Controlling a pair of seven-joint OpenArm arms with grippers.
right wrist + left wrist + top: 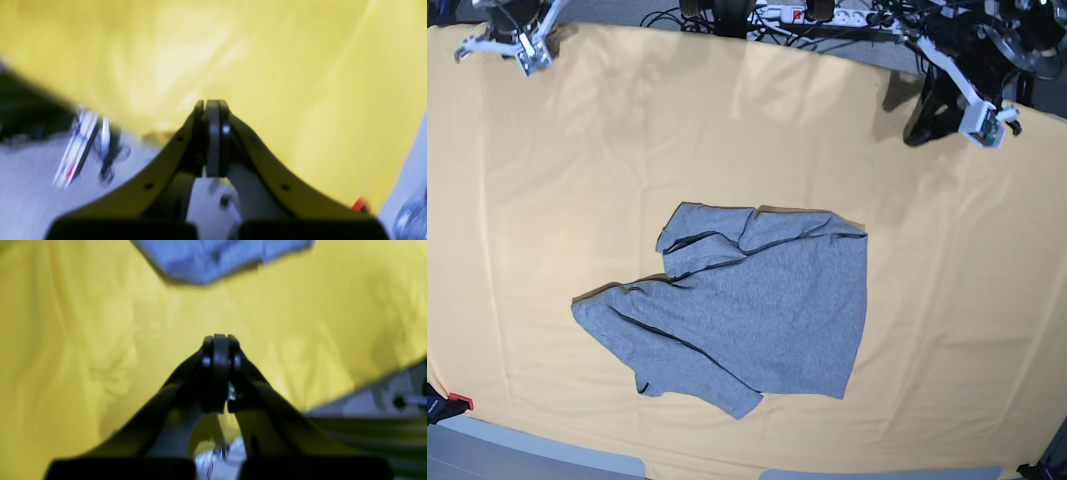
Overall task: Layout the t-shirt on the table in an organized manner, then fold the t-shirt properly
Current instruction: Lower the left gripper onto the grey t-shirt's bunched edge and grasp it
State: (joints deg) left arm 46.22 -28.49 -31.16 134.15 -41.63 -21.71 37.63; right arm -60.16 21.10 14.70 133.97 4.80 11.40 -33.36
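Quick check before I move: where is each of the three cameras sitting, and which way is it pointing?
Left wrist: behind the shut left end effector, looking across the table to a t-shirt edge.
Right wrist: behind the shut right end effector, facing bare yellow cloth and the table's edge.
Base: overhead, looking down on the rumpled t-shirt; both arms at the top corners.
Shared: left wrist and base views both show the t-shirt.

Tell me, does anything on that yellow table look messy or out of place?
Yes: the grey t-shirt lies crumpled and askew mid-table, its upper part folded over itself and one sleeve sticking out to the left, not spread flat.
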